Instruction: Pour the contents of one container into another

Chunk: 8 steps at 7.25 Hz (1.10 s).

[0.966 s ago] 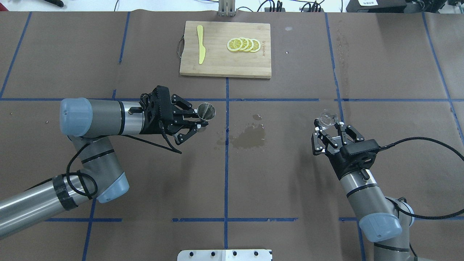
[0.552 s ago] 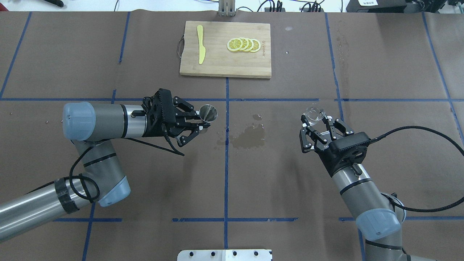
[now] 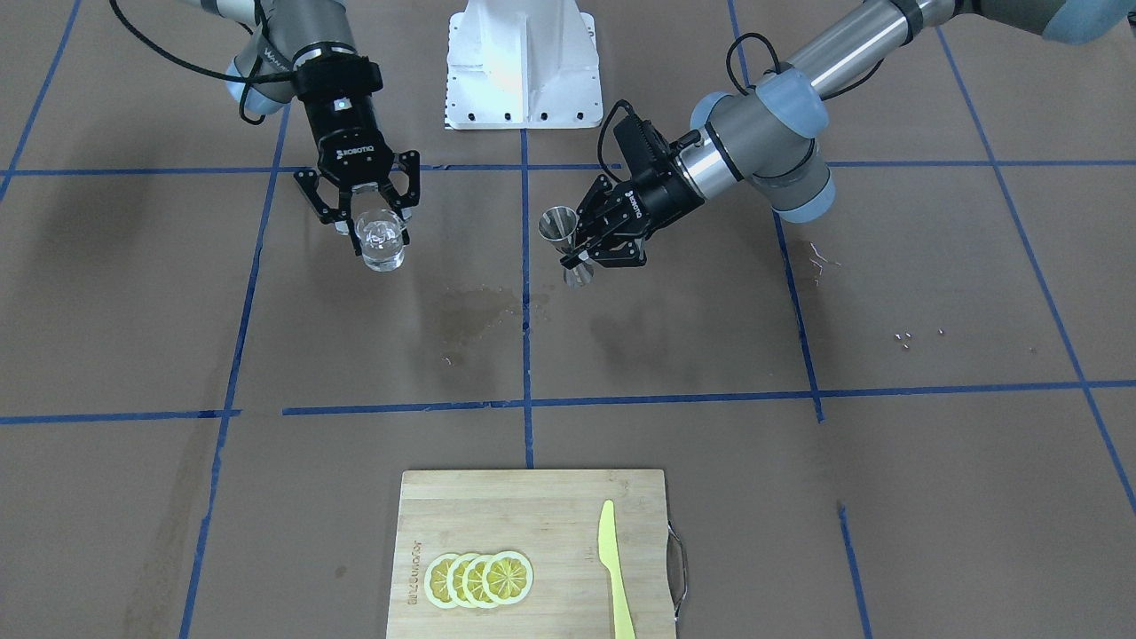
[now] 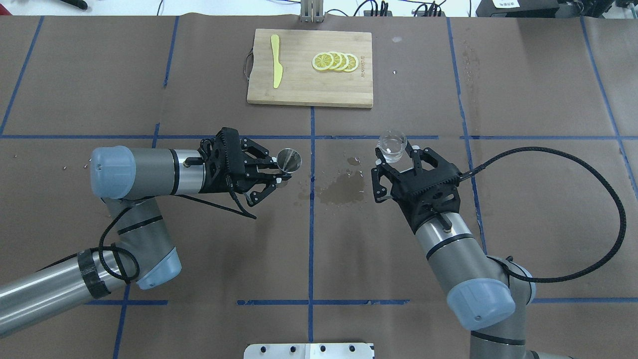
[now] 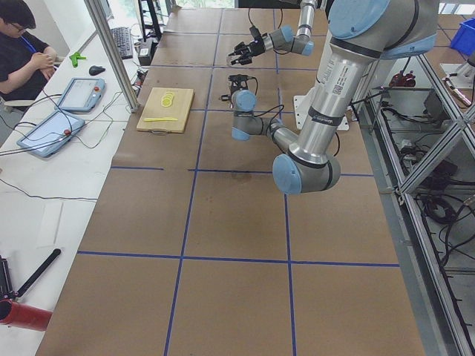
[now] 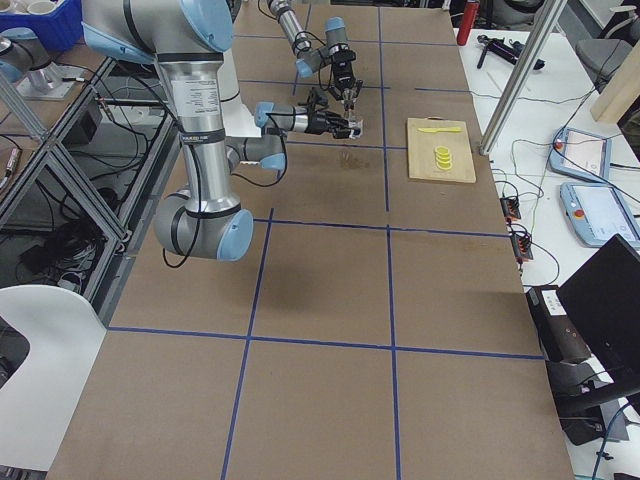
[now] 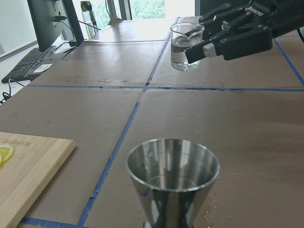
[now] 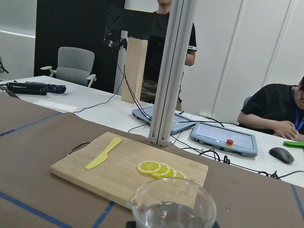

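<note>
A small clear glass tumbler [image 4: 392, 145] with some water in it hangs upright above the table, and my right gripper [image 4: 396, 155] is shut on it. The same glass [image 3: 382, 241] appears at the left of the front-facing view, in the left wrist view [image 7: 184, 45] and close up in the right wrist view [image 8: 171, 206]. My left gripper [image 4: 279, 173] is shut on the waist of the steel hourglass jigger [image 4: 288, 159], which it holds upright with its mouth up [image 7: 173, 185]. About two hands' width of air separates the glass from the jigger.
A wet patch [image 4: 341, 192] darkens the brown paper between the two grippers. At the far side lies a bamboo cutting board [image 4: 309, 94] with lemon slices [image 4: 335, 61] and a yellow knife [image 4: 275, 62]. A seated person [image 5: 22, 44] and tablets are beyond the table's edge.
My right arm has carried the glass left and away from the robot, toward the table's middle. My left gripper with the jigger has edged slightly right.
</note>
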Tool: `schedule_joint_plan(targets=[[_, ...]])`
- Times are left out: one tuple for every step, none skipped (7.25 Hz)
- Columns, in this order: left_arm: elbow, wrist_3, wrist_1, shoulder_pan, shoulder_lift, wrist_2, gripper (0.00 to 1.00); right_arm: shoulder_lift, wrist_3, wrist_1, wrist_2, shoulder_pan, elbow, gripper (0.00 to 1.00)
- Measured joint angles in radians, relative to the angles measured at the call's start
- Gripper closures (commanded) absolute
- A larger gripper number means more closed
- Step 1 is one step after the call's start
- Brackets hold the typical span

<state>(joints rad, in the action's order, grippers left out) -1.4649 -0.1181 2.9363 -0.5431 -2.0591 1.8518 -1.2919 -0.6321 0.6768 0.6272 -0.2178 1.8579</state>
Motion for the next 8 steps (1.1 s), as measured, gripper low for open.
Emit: schedule_joint_plan(targets=[[0.001,0.0,0.0,0.004,0.0,-0.002,1.0,0.048,0.001,0.132,0.0,0.0,0.033,1.0],[0.002,0.0,0.001,0.006,-0.001,-0.009,1.0,0.093,0.001,0.242,-0.001,0.0,0.05,1.0],[0.003,0.0,0.002,0.01,-0.003,-0.024,1.0,0.127,0.002,0.317,-0.002,0.0,0.056,1.0],[0.005,0.0,0.002,0.015,-0.004,-0.035,1.0,0.146,0.01,0.356,-0.003,0.002,0.058,1.0],[0.006,0.0,0.003,0.017,-0.006,-0.041,1.0,0.155,0.032,0.379,-0.004,0.005,0.058,1.0],[0.007,-0.002,0.002,0.018,-0.008,-0.043,1.0,0.159,0.056,0.396,-0.005,0.008,0.058,1.0],[0.007,-0.011,0.002,0.019,-0.01,-0.044,1.0,0.161,0.067,0.403,-0.005,0.01,0.057,1.0],[0.008,-0.023,0.001,0.022,-0.012,-0.045,1.0,0.162,0.072,0.406,-0.006,0.011,0.057,1.0]])
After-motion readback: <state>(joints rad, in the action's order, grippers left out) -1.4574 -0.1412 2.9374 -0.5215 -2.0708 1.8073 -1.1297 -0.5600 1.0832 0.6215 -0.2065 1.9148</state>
